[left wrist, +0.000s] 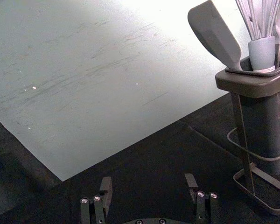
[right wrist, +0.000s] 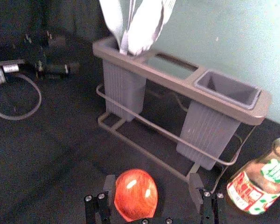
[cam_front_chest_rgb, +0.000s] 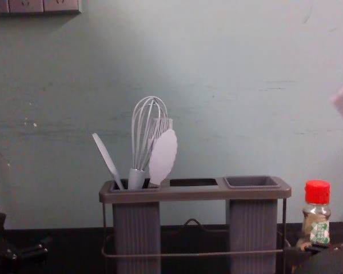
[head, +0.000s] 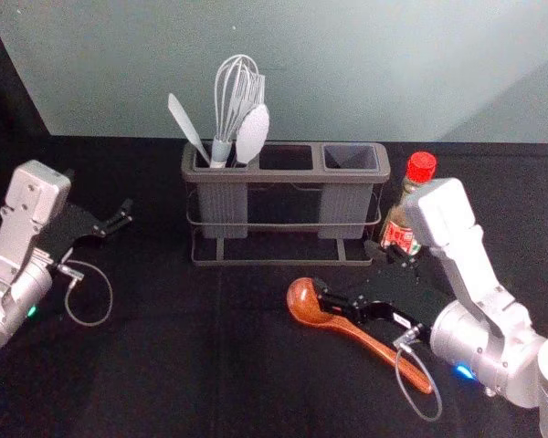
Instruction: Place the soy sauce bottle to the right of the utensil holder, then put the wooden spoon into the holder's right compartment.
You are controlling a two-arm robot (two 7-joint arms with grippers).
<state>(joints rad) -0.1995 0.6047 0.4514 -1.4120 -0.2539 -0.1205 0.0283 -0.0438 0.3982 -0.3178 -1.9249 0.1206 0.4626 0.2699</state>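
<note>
My right gripper (head: 358,271) is open over the wooden spoon (head: 384,349), which lies in front of the utensil holder (head: 288,173) with its handle slanting toward the near right. In the right wrist view, the spoon's red-brown bowl (right wrist: 136,193) appears between the open fingers of the right gripper (right wrist: 152,185), not gripped. The red-capped soy sauce bottle (head: 399,228) stands upright at the holder's right side, partly behind the right arm. The holder's right cup (right wrist: 227,88) has nothing visible in it. My left gripper (head: 100,214) hangs idle at the left; in its wrist view the left gripper (left wrist: 148,183) is open.
Grey utensils, including a whisk (cam_front_chest_rgb: 150,134) and a spatula (cam_front_chest_rgb: 107,160), stand in the holder's left compartment. A pale wall (head: 301,64) rises behind the black-covered table (head: 173,356). The bottle is close to the right gripper's far finger.
</note>
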